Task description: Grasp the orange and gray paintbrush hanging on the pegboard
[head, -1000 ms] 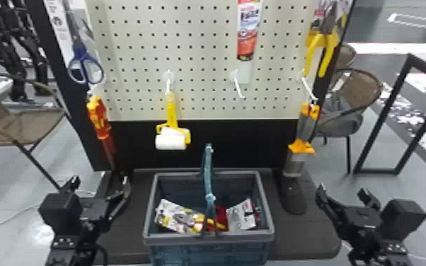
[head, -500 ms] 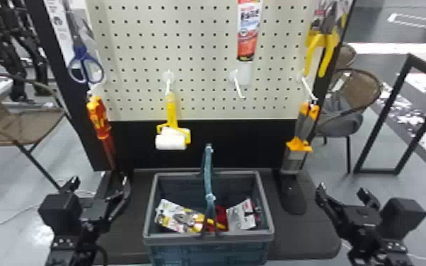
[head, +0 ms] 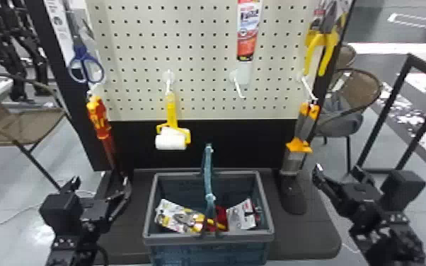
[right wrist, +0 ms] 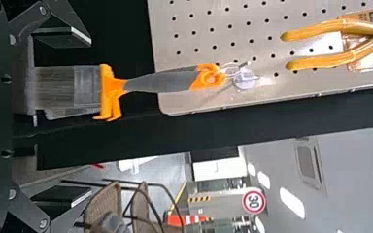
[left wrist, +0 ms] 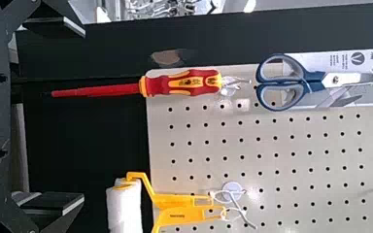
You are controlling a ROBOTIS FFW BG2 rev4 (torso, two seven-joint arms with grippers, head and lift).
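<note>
1. Orange and gray paintbrush (head: 299, 145) hung bristles-down from white hook (head: 308, 89) at beige pegboard's (head: 201, 64) right, presumably for handle access.
2. Black right gripper (head: 337, 170) stood near, spread and empty, likely to admit it.
3. Black left gripper (head: 101, 180), at left, was likewise released.
4. Gray plastic basket (head: 187, 240) sat between, perhaps for collecting.

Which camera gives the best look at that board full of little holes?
The head view, which takes in the pegboard from side to side. The left wrist view shows, closer and sideways, its part beside the scissors; the right wrist view shows a lower corner, where the paintbrush hangs.
</note>
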